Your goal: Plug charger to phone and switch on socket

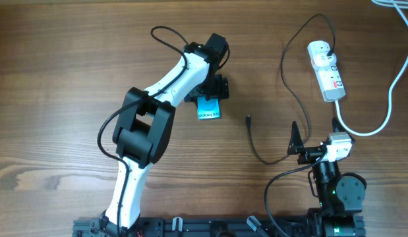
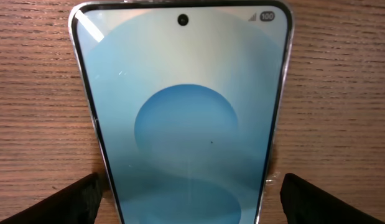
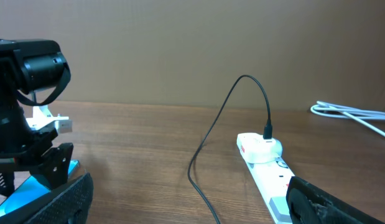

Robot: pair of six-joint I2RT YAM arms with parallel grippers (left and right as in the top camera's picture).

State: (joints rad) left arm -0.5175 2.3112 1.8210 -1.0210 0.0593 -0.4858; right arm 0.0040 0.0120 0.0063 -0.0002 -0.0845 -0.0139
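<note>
On the wooden desk (image 1: 58, 52), near its middle, the lit blue phone (image 1: 208, 108) is straddled by the left gripper (image 2: 192, 199), fingers apart. Near the front right corner, the right gripper (image 3: 192, 202) is spread wide, empty.
</note>
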